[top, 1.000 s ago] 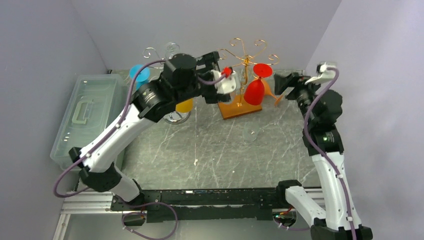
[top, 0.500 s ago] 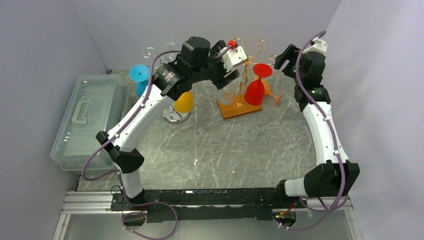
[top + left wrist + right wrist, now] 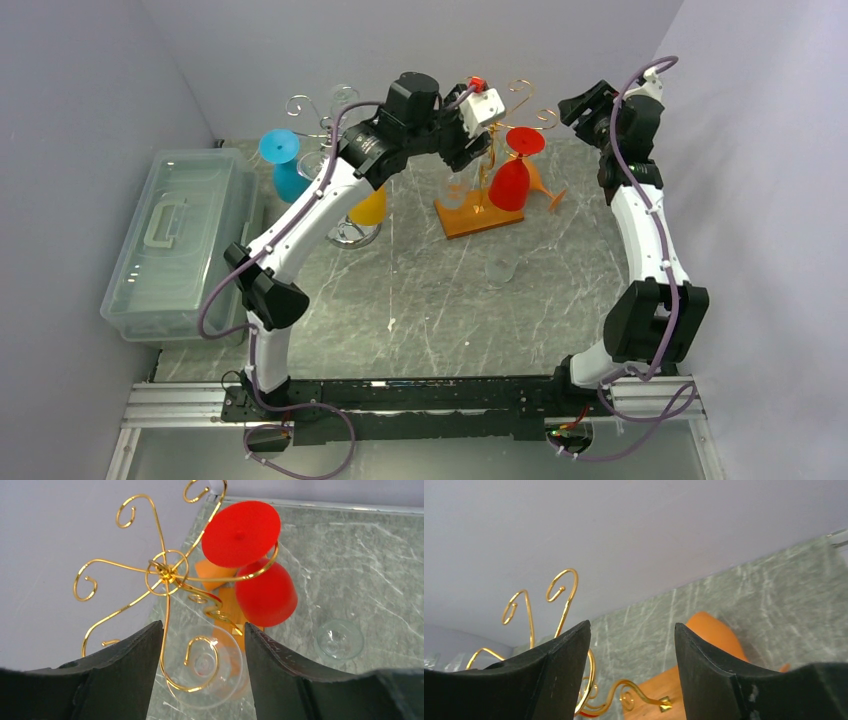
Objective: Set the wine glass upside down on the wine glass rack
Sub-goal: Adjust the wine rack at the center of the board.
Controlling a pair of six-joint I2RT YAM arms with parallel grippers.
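A clear wine glass [image 3: 220,680] hangs upside down on the gold wine glass rack [image 3: 165,572], its round foot resting in a curled hook. In the top view this glass [image 3: 455,188] hangs over the left end of the rack's orange base [image 3: 468,222]. My left gripper [image 3: 203,625] is open right above that foot, one finger on each side and nothing between them; in the top view it [image 3: 468,148] hovers over the rack. My right gripper [image 3: 631,625] is open and empty, held high at the back right [image 3: 577,103] and facing the rack's hooks.
A red glass [image 3: 267,597] hangs upside down on the same rack. Another clear glass [image 3: 340,639] stands on the marble table [image 3: 420,300]. An orange glass [image 3: 714,635] lies behind the base. Blue [image 3: 285,165] and yellow [image 3: 368,208] glasses hang at back left beside a plastic box [image 3: 175,240].
My left gripper has come down and shifted right, ending above the rack. The right arm has lowered toward the back wall. Both pairs of jaws have narrowed somewhat.
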